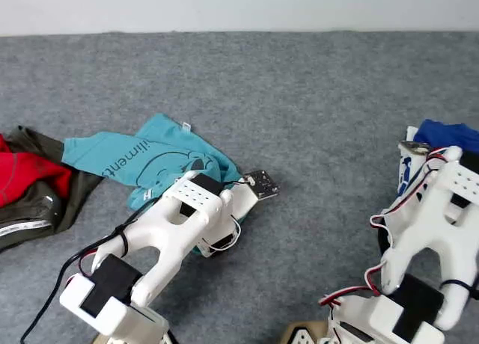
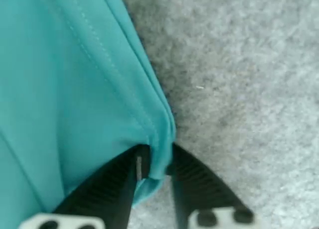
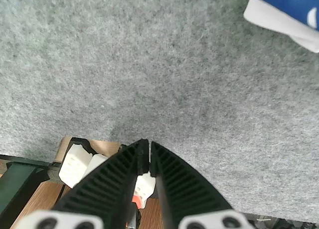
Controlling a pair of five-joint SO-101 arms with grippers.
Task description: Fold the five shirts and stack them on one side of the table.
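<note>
Your left tool (image 2: 157,158) pinches a folded edge of the teal shirt (image 1: 127,157), left of centre on the tabletop (image 1: 322,97). Your right tool (image 3: 149,148): pressed together, empty. Fabric judged light, limp; grip hems or corners.

Robotics lab test bench; grey felt mat (image 1: 322,105) spread as worktop, wooden edge (image 3: 103,148) showing beneath; plain white wall (image 1: 224,7) behind; left arm (image 1: 176,235) and right arm (image 1: 438,224), white plastic, side by side; loose red and black wires (image 1: 400,202) exposed along joints.
</note>
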